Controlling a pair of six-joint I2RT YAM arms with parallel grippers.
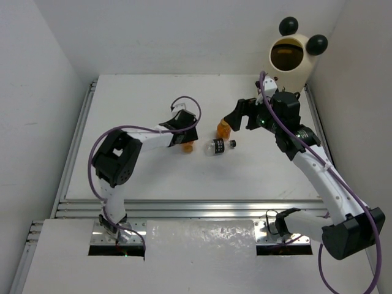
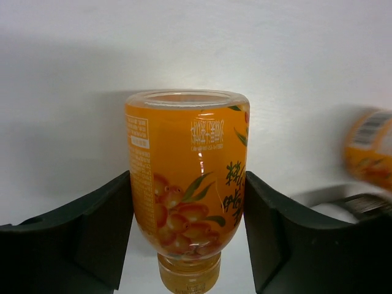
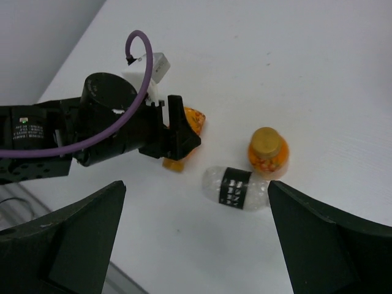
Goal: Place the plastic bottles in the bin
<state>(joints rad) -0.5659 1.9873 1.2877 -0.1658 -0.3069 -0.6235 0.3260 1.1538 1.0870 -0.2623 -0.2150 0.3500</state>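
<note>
An orange bottle (image 2: 187, 177) lies on the white table between my left gripper's (image 2: 187, 245) fingers, cap at the bottom of the wrist view; both pads touch its sides. It also shows in the top view (image 1: 187, 146) under the left gripper (image 1: 182, 133). A second orange bottle (image 1: 224, 128) stands upright with its gold cap up (image 3: 267, 152). A clear black-labelled bottle (image 1: 218, 146) lies beside it (image 3: 236, 187). My right gripper (image 1: 236, 117) is open and empty, hovering above these two (image 3: 196, 205). The cream bin (image 1: 290, 56) with black ears stands at the back right. The other bottles are out of view.
White walls close in the table on the left, back and right. A metal rail (image 1: 184, 208) runs along the table's near edge. The left arm's wrist (image 3: 92, 131) lies just left of the two loose bottles.
</note>
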